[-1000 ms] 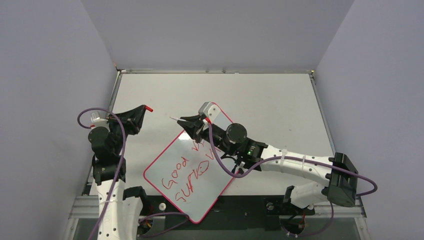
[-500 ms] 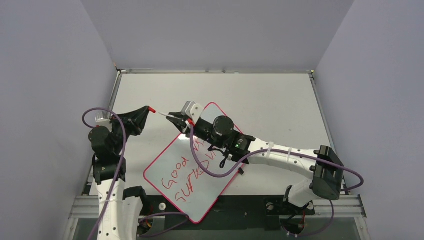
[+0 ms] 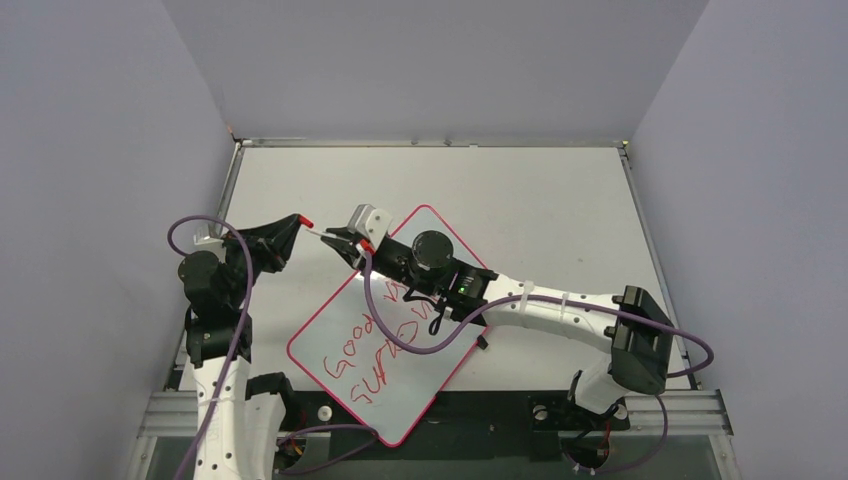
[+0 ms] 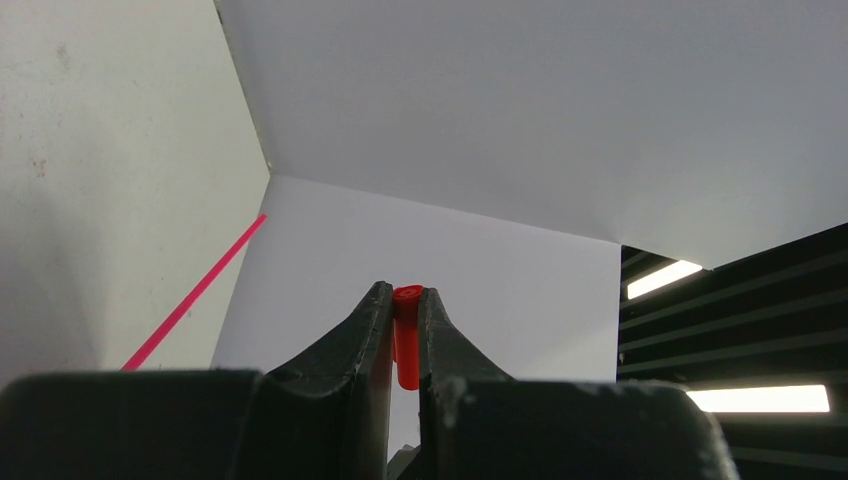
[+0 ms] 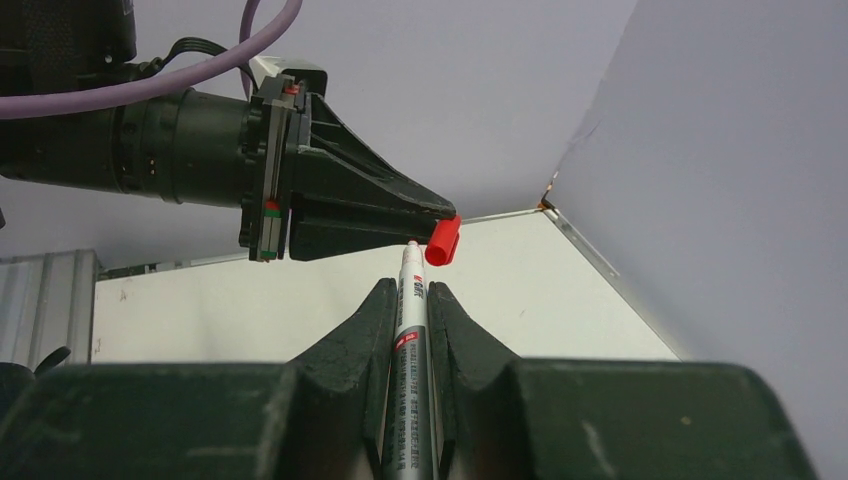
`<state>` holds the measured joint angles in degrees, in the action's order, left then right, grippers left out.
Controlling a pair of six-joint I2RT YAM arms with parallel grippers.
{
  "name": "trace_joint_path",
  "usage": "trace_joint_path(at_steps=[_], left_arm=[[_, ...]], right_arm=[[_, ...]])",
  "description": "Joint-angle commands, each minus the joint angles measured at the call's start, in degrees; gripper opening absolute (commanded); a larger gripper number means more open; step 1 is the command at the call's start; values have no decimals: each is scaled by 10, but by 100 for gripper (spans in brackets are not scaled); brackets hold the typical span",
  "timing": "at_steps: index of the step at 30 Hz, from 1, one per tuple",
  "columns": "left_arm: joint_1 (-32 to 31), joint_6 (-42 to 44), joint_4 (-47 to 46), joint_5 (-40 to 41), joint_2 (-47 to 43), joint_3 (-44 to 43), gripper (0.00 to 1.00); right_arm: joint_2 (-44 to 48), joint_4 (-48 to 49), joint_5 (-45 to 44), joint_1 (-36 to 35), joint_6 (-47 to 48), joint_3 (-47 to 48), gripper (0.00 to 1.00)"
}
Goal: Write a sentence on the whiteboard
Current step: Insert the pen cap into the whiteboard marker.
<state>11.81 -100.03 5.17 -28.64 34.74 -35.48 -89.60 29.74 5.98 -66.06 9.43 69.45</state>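
The whiteboard [image 3: 405, 398] lies tilted on the table at the near centre-left, in the top view. The sentence [image 3: 368, 352] is red handwriting in two lines; my right arm covers its far end. My left gripper [image 3: 297, 221] is raised left of the board and shut on a small red cap [image 3: 305, 220], also seen in the left wrist view [image 4: 406, 335]. My right gripper [image 3: 336, 240] is shut on a silver marker pen [image 5: 412, 330]. The pen's tip points at the cap [image 5: 442, 240] and sits just beside its open end, level with the left gripper [image 5: 448, 214].
Grey enclosure walls close in the pale tabletop [image 3: 540, 200] on three sides. A metal rail [image 3: 430, 143] runs along the far edge. Purple cables [image 3: 400, 335] loop from both arms, the right one over the board.
My right arm has swung left across the board's far corner, bringing the pen tip close to the red cap. My left gripper has hardly moved.
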Motion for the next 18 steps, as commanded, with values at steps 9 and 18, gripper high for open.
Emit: trace_joint_path(at_steps=[9, 18], left_arm=[[3, 0, -7, -9, 1, -15, 0], [5, -2, -5, -7, 4, -22, 0]], right_arm=[[-5, 11, -18, -2, 6, 25, 0], [-6, 6, -27, -1, 10, 27, 0]])
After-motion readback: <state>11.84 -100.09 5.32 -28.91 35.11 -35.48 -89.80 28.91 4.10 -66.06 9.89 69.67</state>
